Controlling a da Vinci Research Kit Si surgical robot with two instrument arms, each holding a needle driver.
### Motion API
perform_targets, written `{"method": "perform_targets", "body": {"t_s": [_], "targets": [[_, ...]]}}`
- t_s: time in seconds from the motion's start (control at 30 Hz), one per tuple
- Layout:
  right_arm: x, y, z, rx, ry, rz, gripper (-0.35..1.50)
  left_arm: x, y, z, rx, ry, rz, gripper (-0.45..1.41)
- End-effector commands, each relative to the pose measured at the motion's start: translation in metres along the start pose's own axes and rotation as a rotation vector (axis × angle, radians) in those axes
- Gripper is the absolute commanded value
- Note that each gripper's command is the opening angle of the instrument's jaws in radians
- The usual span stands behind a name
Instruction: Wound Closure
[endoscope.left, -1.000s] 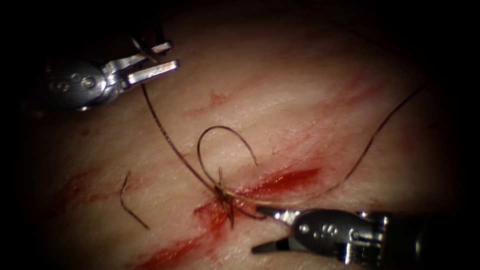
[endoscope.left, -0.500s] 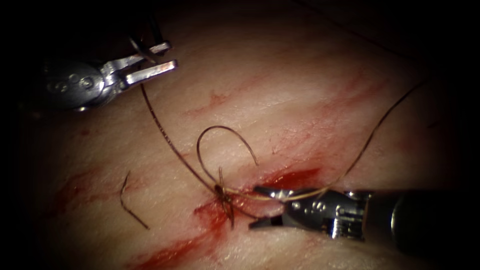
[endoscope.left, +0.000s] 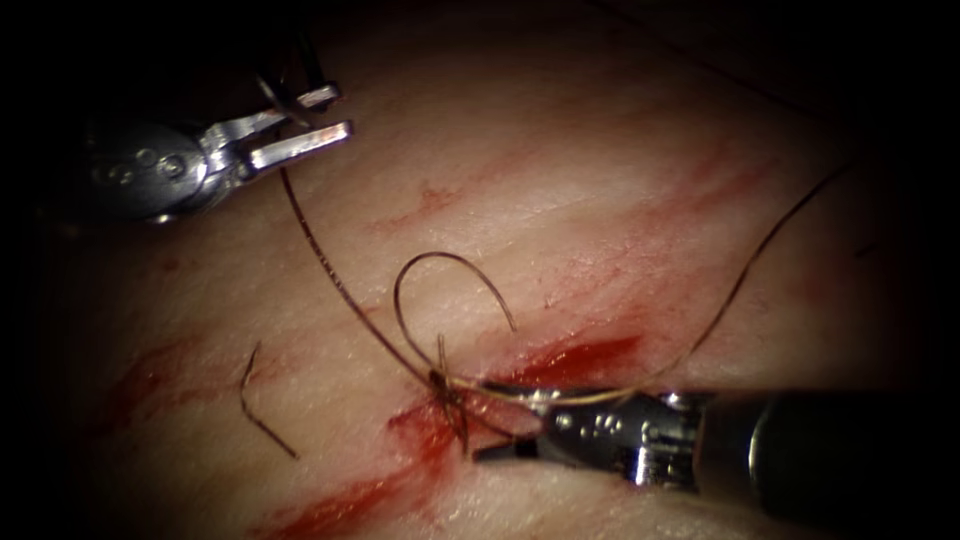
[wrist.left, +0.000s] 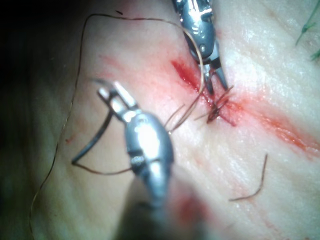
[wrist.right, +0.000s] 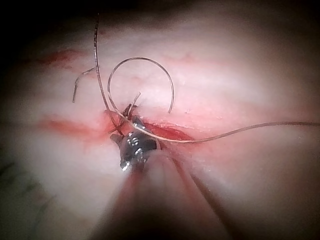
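The tissue (endoscope.left: 600, 200) carries a red cut (endoscope.left: 570, 358) with a thread knot (endoscope.left: 440, 381) on it. My left tool (endoscope.left: 345, 112) hovers over the far left of the tissue, shut on the curved needle (wrist.left: 97, 135) well away from its thread end; the needle is clear of the tissue. Thread (endoscope.left: 320, 260) runs from the needle down to the knot. My right tool (endoscope.left: 480, 420) lies along the cut, just right of the knot. Its jaws stand apart around thread strands there. A long strand (endoscope.left: 740, 280) leads off to the right.
A free loop of thread (endoscope.left: 450, 258) stands above the knot. A cut end of thread (endoscope.left: 255, 400) lies loose left of the cut. Red fluid (endoscope.left: 340, 505) streaks the tissue along the cut's near end.
My right tool has slid left along the cut to the knot, its jaws still apart in the pictures. The left tool and needle have stayed put.
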Motion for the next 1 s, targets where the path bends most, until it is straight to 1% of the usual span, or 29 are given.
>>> {"method": "perform_targets", "body": {"t_s": [0.03, 0.2, 0.3, 0.37, 0.43, 0.53, 0.57, 0.77, 0.8, 0.87, 0.97, 1.0], "targets": [[-0.0002, -0.0004, 0.0006, 0.006, -0.001, 0.001, -0.35, -0.0006, 0.0002, 0.0005, -0.001, 0.001, 0.000, -0.45], [-0.0007, -0.0012, -0.0003, 0.020, -0.063, -0.010, -0.35, -0.0006, 0.0002, 0.0005, -0.002, 0.001, -0.001, -0.45], [-0.0005, -0.0016, -0.0005, 0.033, -0.062, -0.011, -0.35, -0.0006, 0.0002, 0.0005, -0.002, 0.001, -0.001, -0.45], [0.0005, -0.0034, -0.0014, 0.057, -0.056, -0.013, -0.35, -0.0006, 0.0002, 0.0005, -0.002, 0.001, -0.001, -0.45], [0.0008, -0.0039, -0.0017, 0.064, -0.054, -0.013, -0.35, -0.0006, 0.0002, 0.0005, -0.002, 0.001, -0.001, -0.45], [0.0022, -0.0057, -0.0031, 0.083, -0.051, -0.024, -0.35, -0.0006, 0.0002, 0.0005, -0.001, 0.001, -0.001, -0.45], [0.0033, -0.0070, -0.0042, 0.091, -0.048, -0.021, -0.35, -0.0006, 0.0002, 0.0005, -0.001, 0.001, -0.001, -0.45], [0.0067, -0.0113, -0.0075, 0.118, -0.052, -0.017, -0.35, -0.0006, 0.0002, 0.0006, -0.001, 0.001, -0.001, -0.45], [0.0078, -0.0129, -0.0088, 0.125, -0.050, -0.017, -0.35, -0.0006, 0.0002, 0.0006, -0.001, 0.001, -0.001, -0.45], [0.0085, -0.0139, -0.0099, 0.127, -0.056, -0.017, -0.35, -0.0006, 0.0001, 0.0007, 0.000, 0.001, -0.001, -0.45], [0.0099, -0.0156, -0.0122, 0.130, -0.062, -0.015, -0.35, -0.0006, 0.0002, 0.0007, 0.000, 0.001, -0.001, -0.45], [0.0106, -0.0164, -0.0134, 0.134, -0.064, -0.014, -0.35, -0.0006, 0.0002, 0.0007, 0.000, 0.001, -0.001, -0.45]]}}
